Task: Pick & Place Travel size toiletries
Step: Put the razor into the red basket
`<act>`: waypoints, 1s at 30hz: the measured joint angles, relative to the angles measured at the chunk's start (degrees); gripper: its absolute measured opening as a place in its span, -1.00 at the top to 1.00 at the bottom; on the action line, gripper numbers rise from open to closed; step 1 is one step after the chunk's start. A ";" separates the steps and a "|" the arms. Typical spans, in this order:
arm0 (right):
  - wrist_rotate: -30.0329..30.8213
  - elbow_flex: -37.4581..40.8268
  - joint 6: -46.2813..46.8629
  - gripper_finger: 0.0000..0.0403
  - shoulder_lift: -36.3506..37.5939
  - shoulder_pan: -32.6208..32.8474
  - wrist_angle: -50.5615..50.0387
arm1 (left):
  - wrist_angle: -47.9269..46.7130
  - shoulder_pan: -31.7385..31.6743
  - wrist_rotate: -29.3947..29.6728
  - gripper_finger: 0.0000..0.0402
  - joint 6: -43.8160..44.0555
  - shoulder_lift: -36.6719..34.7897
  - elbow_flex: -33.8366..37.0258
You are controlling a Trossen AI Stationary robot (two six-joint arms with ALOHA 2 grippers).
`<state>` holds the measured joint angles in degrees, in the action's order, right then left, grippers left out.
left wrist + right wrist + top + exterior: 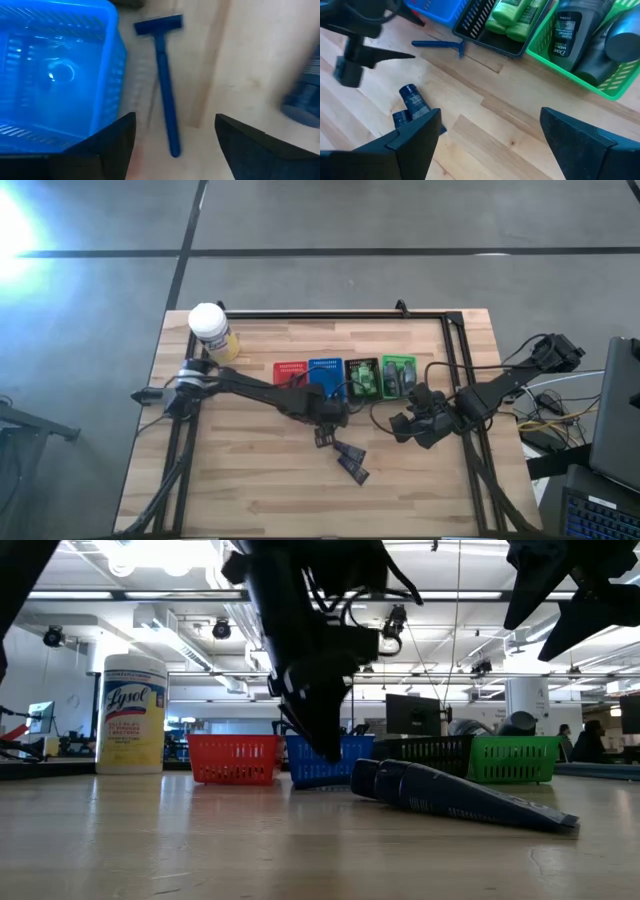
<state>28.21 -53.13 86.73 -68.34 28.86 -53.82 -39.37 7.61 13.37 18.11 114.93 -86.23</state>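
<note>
- Left gripper [175, 145] is hanging spread right over the razor [165, 80], nothing pinched yet.
- Razor is lying flat on the wood just beside the blue basket [55, 75], long axis running roughly along the basket's side, handle end sitting between the fingers.
- Left arm is looking way nearer than the right.
- Right gripper [490, 145] is waiting spread farther off, near the green basket [600, 80].

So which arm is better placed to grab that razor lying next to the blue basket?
Left. The left gripper hangs open right over the razor beside the blue basket; the right gripper sits farther off.
</note>
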 joint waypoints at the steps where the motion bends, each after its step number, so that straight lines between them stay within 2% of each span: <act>1: 0.00 0.01 0.17 -0.64 0.00 0.00 -0.01 | -1.23 -0.22 0.27 -0.37 -0.06 1.03 -1.21; 9: -0.04 -0.02 0.49 -0.53 0.00 0.00 -0.25 | -2.43 -1.30 0.12 -0.30 -0.54 4.75 -2.53; 16: 0.20 -0.02 0.34 -0.47 0.00 0.00 -0.42 | -0.94 -2.27 -2.55 -0.11 -0.52 4.60 -0.89; 23: 0.33 -0.01 0.14 -0.44 0.00 0.00 -0.88 | 1.41 -2.25 -4.36 0.37 -4.16 4.48 0.20; 28: 0.42 -0.01 0.23 -0.50 0.00 0.00 -1.50 | 1.68 -1.39 -4.18 0.79 -6.23 4.44 0.09; 30: 0.43 -0.02 0.27 -0.53 0.00 0.00 -1.51 | 1.76 -0.90 -3.69 0.89 -6.41 4.21 0.05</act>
<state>28.63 -53.15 87.00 -68.34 28.86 -55.33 -37.62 6.71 9.68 11.69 119.15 -86.19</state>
